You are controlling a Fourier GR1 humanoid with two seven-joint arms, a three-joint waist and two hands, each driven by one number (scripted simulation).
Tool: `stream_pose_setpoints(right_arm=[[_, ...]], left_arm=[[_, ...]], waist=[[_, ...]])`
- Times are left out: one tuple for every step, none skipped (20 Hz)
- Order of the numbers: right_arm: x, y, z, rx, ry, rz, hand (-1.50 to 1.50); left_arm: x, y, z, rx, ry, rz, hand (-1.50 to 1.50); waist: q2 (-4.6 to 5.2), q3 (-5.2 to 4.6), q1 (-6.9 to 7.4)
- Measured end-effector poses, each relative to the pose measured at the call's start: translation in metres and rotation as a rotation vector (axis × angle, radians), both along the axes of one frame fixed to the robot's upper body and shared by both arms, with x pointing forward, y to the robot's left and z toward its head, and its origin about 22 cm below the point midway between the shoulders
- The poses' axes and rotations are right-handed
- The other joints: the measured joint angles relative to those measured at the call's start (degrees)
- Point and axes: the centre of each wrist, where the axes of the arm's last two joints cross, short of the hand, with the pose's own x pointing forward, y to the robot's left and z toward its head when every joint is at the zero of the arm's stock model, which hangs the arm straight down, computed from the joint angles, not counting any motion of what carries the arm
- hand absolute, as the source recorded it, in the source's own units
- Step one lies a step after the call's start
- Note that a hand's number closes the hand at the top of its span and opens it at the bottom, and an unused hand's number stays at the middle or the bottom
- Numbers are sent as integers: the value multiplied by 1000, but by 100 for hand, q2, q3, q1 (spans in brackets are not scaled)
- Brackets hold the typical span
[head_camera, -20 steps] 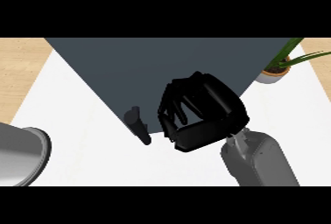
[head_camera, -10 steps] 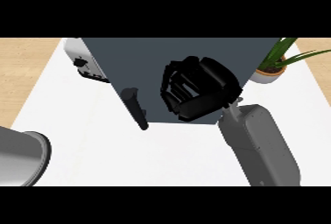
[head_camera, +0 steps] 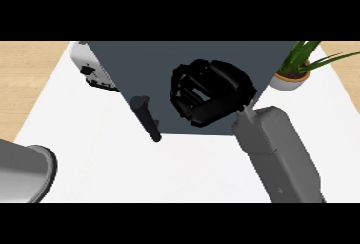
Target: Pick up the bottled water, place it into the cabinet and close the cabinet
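A dark grey cabinet (head_camera: 151,66) stands at the back of the white counter (head_camera: 141,171), its front carrying a black bar handle (head_camera: 146,118). My right hand (head_camera: 211,95) is up against the cabinet front, to the right of the handle, with its fingers curled and nothing showing inside them. The grey right forearm (head_camera: 274,152) comes up from the lower right. The bottled water appears nowhere in the view. My left hand does not show either.
A white appliance (head_camera: 95,69) stands at the cabinet's left side. A potted green plant (head_camera: 295,66) is at the back right. A grey metal pot (head_camera: 21,171) sits at the counter's lower left edge. Wooden floor shows beyond both sides of the counter.
The dark cabinet front has swung in and narrowed, uncovering the white appliance at the left. My right hand has moved farther away along with it, and the handle has shifted up.
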Motion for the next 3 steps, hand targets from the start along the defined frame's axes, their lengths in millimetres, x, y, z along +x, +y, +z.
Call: stream_pose_setpoints(right_arm=[[0, 2, 1, 1, 3, 8, 150], [1, 3, 1, 2, 2, 15, 150], [1, 3, 0, 6, 0, 21, 150]], left_arm=[[2, 1, 0, -2, -1, -2, -150], [4, 1, 0, -4, -2, -3, -150], [4, 1, 0, -6, 0, -4, -150]], waist=[[5, 8, -12], [6, 13, -25], [0, 12, -16]])
